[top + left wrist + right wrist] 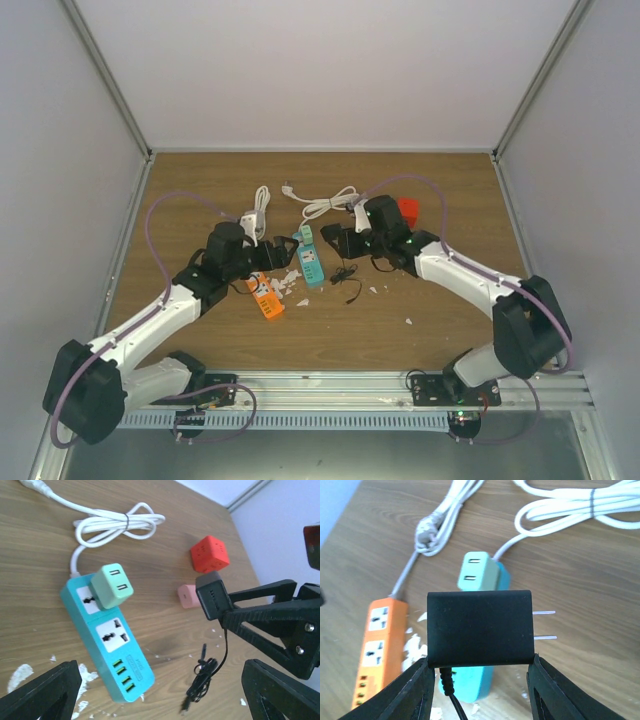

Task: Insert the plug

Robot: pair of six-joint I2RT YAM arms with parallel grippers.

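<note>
Two claws meet over the middle of the counter [400, 330], with bare wood nearest the bases. The left claw [162, 680] hangs empty, fingers wide apart, just left of the far end of the teal power strip [107, 645]. The right claw [481, 660] is clamped on the plug [479, 627], held off the wood just right of the strip and apparently not touching it, prongs jutting free. Its wire [205, 672] drops to a tangle on open wood. A green adapter [112, 586] sits on the strip's far end. Beyond lie a pink cube [187, 596], a red cube [210, 554] and a coiled white cord [120, 522].
</note>
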